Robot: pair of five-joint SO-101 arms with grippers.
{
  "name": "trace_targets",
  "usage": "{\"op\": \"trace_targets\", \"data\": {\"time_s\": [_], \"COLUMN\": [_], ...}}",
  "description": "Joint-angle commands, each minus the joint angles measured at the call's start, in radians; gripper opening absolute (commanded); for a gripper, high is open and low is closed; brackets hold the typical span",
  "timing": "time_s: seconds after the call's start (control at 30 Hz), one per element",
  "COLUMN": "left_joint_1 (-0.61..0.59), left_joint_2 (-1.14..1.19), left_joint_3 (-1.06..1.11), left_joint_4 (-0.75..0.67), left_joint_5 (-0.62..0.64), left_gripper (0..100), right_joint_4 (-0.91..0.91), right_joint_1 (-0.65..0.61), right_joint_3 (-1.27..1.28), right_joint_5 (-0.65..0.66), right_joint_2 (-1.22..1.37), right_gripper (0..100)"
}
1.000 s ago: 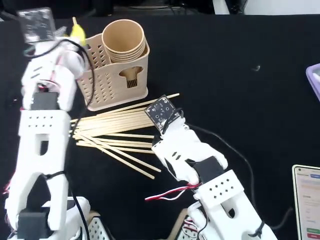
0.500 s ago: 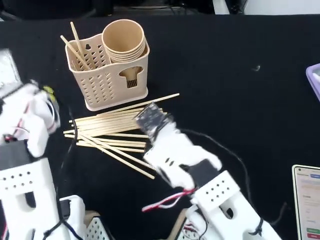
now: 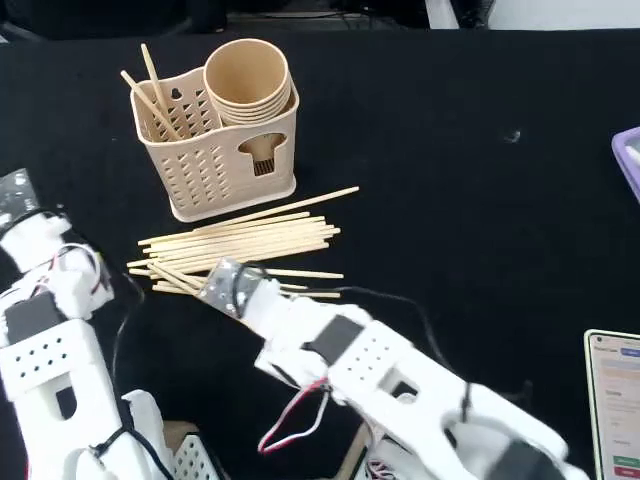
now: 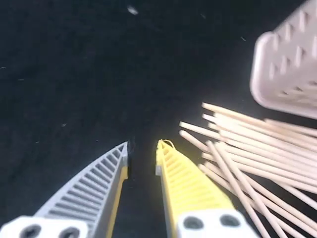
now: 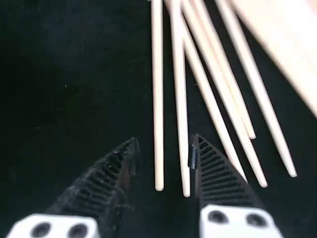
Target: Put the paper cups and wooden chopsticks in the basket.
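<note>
Black-covered bench (image 3: 480, 200) beneath everything. Stretched low across it from the near edge toward the left, the white right arm (image 3: 350, 350), wrist board at the near side of the chopstick pile. At the far left edge, the white left arm (image 3: 50, 340), apart from the pile. Toward the far left of the bench, upright, a beige perforated basket (image 3: 225, 165) with 2 compartments: in one, a nested stack of paper cups (image 3: 247, 75); in the other, 2 leaning chopsticks (image 3: 150, 85), tips above the rim. Just in front of the basket, flat on the bench, a loose fan of wooden chopsticks (image 3: 250, 235). Right end effector (image 5: 163, 141): black jaws apart, low over the bench, the ends of 2 sticks from the fan lying between the tips, not clamped. Left end effector (image 4: 142, 146): grey and yellow jaws slightly apart, nothing between them, over bare bench just beside the fan's ends.
</note>
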Motion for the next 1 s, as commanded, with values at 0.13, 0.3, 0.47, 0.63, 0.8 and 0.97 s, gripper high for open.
{"op": "trace_targets", "data": {"time_s": [0.13, 0.3, 0.47, 0.63, 0.8, 0.97], "left_joint_1": [-0.062, -0.059, -0.061, -0.062, -0.064, -0.065], "left_joint_2": [-0.018, -0.018, -0.018, -0.018, -0.018, -0.018], "left_joint_3": [-0.010, -0.008, -0.008, -0.008, -0.008, -0.008], "left_joint_4": [-0.020, -0.020, -0.020, -0.020, -0.020, -0.020], "left_joint_5": [0.009, 0.009, 0.009, 0.009, 0.009, 0.009], "left_gripper": [10, 10, 10, 10, 10, 10], "right_joint_4": [-0.083, -0.112, -0.107, -0.103, -0.091, 0.087], "right_joint_1": [-0.026, -0.026, -0.026, -0.028, -0.018, 0.063], "right_joint_3": [-0.116, -0.151, -0.183, -0.183, -0.185, -0.243], "right_joint_5": [-0.002, -0.005, -0.002, 0.003, 0.029, 0.094], "right_joint_2": [0.216, 0.318, 0.367, 0.372, 0.363, 0.265], "right_gripper": [17.8, 17.8, 17.6, 14.5, 1.9, 1.1]}}
